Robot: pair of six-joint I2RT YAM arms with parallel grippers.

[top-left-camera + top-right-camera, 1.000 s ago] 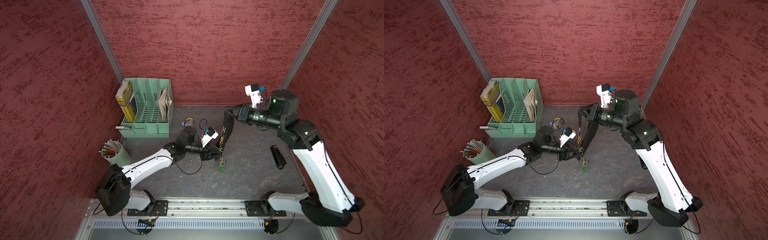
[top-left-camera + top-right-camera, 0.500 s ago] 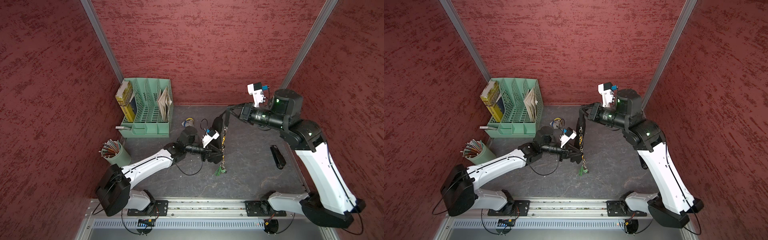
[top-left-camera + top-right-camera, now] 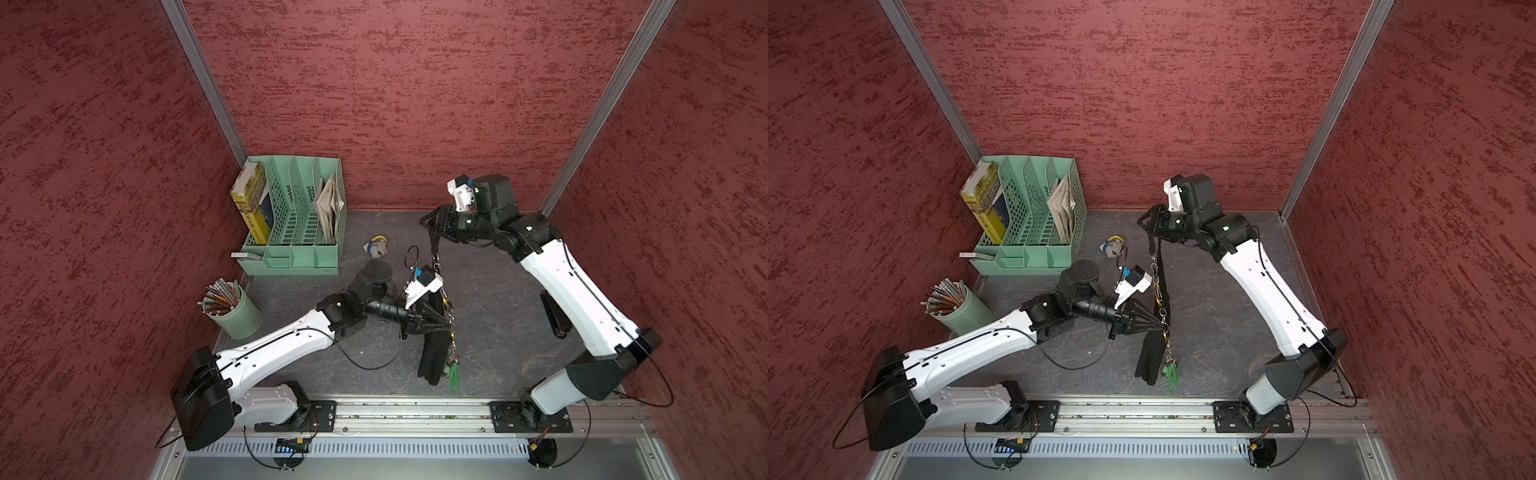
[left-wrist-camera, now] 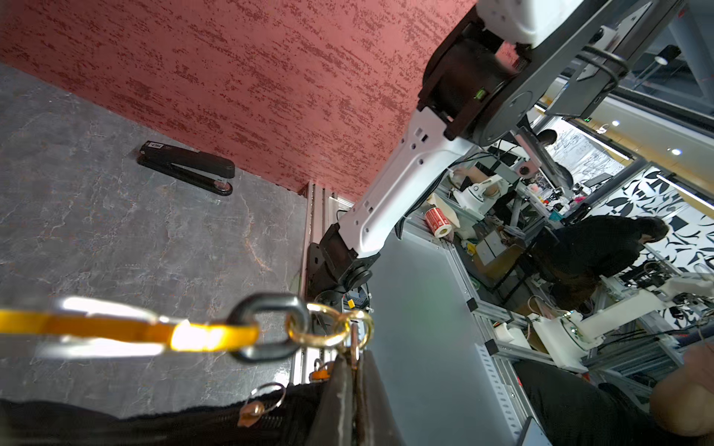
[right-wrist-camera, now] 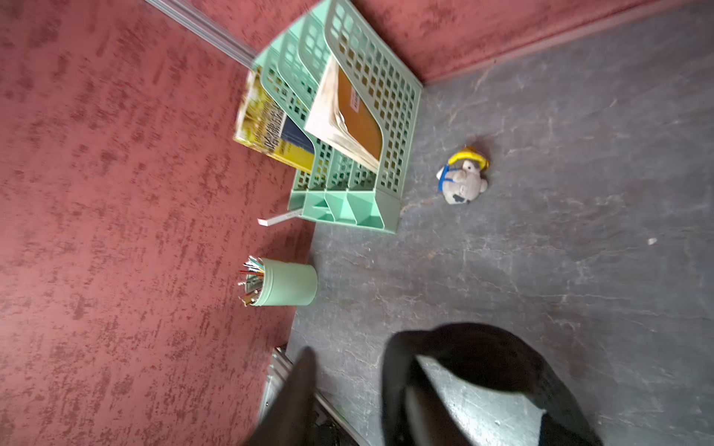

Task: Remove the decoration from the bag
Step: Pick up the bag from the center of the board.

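Two changes: our left jaws now pinch gold metal rings (image 4: 342,322) at the soft black fabric bag (image 3: 1150,357), right jaws have spread; unhooking looks near.

The file organizer (image 3: 297,232) stands in the back left corner, books (image 3: 251,203) in its leftmost slot, papers (image 3: 330,203) in its rightmost. The pencil cup (image 3: 239,316) stands before it by the left wall (image 3: 104,208), the plush toy (image 3: 376,246) right of the organizer. The bag (image 3: 432,357) hangs centrally; the stapler (image 3: 552,318) lies near the right wall (image 3: 685,249)
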